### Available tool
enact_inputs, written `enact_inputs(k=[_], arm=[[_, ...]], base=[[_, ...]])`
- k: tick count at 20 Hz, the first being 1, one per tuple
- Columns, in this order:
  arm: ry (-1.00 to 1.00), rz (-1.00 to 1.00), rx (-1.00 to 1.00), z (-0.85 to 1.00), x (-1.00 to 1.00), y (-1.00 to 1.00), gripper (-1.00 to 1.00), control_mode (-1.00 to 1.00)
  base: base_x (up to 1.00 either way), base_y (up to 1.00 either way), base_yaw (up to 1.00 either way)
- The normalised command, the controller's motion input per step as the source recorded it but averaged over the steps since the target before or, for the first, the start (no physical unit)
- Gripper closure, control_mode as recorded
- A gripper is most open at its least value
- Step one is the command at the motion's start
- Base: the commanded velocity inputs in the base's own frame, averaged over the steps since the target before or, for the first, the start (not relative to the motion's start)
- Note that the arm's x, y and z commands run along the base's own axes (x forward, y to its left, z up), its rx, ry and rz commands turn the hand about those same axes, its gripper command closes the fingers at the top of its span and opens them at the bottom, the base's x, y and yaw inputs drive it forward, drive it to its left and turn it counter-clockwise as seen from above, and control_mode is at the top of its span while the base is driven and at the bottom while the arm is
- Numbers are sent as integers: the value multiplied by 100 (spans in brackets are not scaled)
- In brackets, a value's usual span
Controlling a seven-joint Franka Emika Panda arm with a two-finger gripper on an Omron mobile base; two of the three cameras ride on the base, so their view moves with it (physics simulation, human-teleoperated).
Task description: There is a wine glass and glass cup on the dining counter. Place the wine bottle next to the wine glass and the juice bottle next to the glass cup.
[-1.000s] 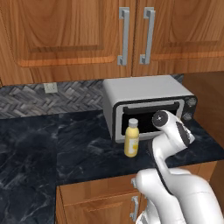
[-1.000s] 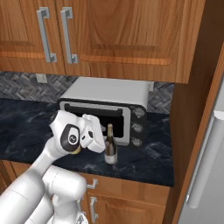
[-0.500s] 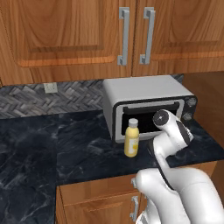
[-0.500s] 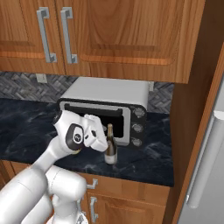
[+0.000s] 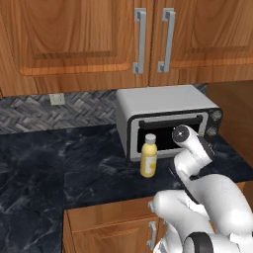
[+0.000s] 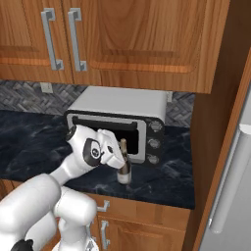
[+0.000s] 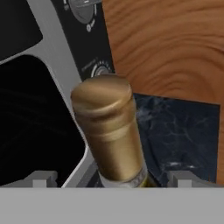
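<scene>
Between the spread fingertips of the gripper (image 7: 107,179), jaws wide and holding nothing, rises the gold-foil neck of the wine bottle (image 7: 109,131). It stands on the dark counter (image 6: 162,181) just before the toaster oven (image 6: 142,105). Likely heavy, rigid, slick glass (top-heavy too); gripping below the foil seems safest.

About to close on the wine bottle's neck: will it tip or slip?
Likely top-heavy: the wine bottle is tall and narrow, so a sideways nudge may tip it. Its smooth gold foil could slip. The open claw straddles the neck.
</scene>
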Motion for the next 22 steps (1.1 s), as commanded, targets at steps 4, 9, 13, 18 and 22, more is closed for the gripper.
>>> enact_inputs(k=[4, 9, 13, 18, 22], arm=[[0, 1, -1, -23, 21, -1, -100, -100], [0, 0, -4, -13, 8, -14, -100, -100], [0, 0, -5, -4, 0, -18, -100, -100], [0, 0, -5, -3, 0, -19, -100, -100], [0, 1, -5, -4, 0, -24, -100, -100]], base=[[0, 0, 0], [0, 0, 0], [0, 0, 0], [0, 0, 0], [0, 0, 0]])
